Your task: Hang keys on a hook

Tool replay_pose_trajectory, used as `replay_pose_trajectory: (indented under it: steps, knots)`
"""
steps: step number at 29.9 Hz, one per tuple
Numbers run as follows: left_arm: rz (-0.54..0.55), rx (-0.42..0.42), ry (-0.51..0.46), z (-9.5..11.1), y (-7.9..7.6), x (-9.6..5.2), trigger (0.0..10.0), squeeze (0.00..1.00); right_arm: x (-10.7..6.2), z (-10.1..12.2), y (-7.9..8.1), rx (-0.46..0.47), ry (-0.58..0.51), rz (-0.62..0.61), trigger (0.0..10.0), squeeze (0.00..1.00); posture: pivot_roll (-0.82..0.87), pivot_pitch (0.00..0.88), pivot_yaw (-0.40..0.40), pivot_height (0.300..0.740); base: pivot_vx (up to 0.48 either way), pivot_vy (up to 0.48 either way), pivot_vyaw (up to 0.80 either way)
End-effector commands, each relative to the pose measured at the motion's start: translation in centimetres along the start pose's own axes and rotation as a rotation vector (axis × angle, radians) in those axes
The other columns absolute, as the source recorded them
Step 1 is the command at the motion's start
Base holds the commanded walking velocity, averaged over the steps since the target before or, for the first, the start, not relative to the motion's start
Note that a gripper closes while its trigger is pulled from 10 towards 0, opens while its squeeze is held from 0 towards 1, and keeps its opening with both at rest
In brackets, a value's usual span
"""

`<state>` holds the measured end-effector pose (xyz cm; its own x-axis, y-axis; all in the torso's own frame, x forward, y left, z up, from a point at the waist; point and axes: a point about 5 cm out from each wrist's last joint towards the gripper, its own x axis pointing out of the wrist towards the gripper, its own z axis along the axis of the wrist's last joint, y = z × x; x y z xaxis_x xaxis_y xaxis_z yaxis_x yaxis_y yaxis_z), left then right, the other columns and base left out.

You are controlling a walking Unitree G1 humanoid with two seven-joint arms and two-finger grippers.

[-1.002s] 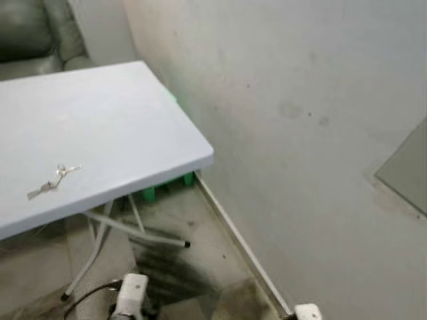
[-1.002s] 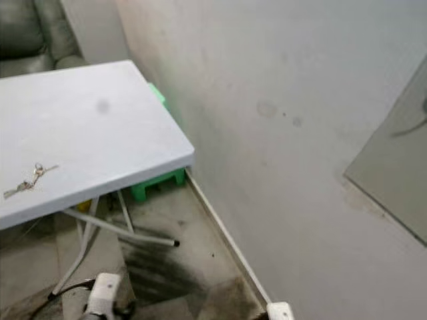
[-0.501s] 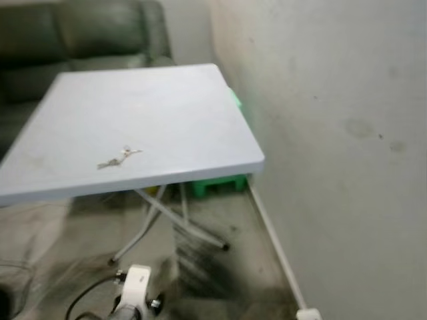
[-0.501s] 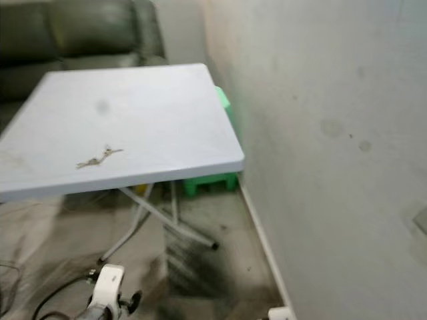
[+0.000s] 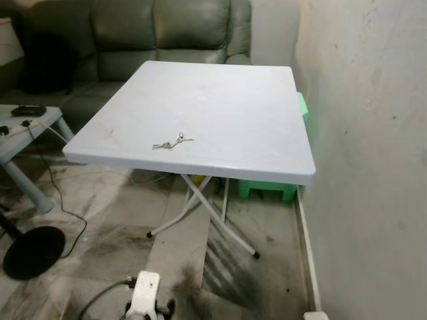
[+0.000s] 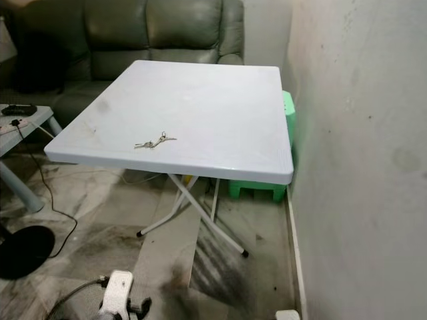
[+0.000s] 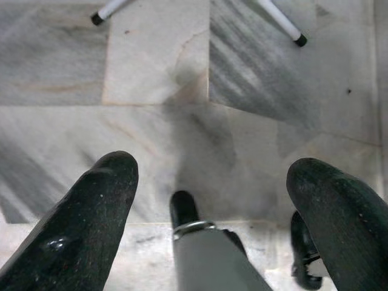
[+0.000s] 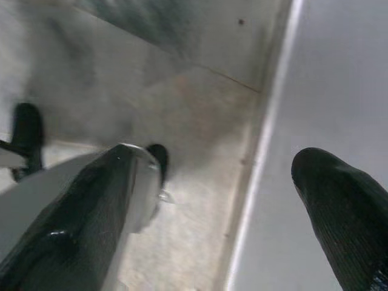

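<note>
On the smooth white square tabotop lie thin metal keys [image 5: 171, 142]; my left end effector [image 7: 209, 200] and right end effector [image 8: 218, 200] hang wide over veined marble floor [image 5: 100, 267].

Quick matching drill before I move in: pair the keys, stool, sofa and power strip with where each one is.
Things:
1. keys
2. green stool
3. sofa
4. power strip

Places:
A. behind the white table
B. under the table, by the wall
C. on the small side table at left
D. on the white table, near its front edge

Pairs: 1-D, 2-B, 3-A, 4-C
</note>
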<state>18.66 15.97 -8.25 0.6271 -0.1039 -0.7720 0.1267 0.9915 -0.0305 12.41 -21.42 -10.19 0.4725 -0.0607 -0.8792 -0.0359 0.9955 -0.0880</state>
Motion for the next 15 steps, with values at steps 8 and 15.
replay_pose_trajectory:
  steps: [8,15]
  knots:
    - [0.005,-0.019,-0.082,2.0,0.4,0.3,10.0,0.00,0.2,1.0,0.2,0.006,-0.046,0.002,10.0,0.00,-0.04,0.000,-0.014,0.740,0.000,0.000,0.00]
    - [-0.059,-0.023,-0.328,7.0,-0.1,0.4,10.0,0.00,0.2,6.6,-0.1,0.061,-0.313,0.024,10.0,0.00,-0.05,0.000,-0.004,0.740,0.000,0.000,0.00]
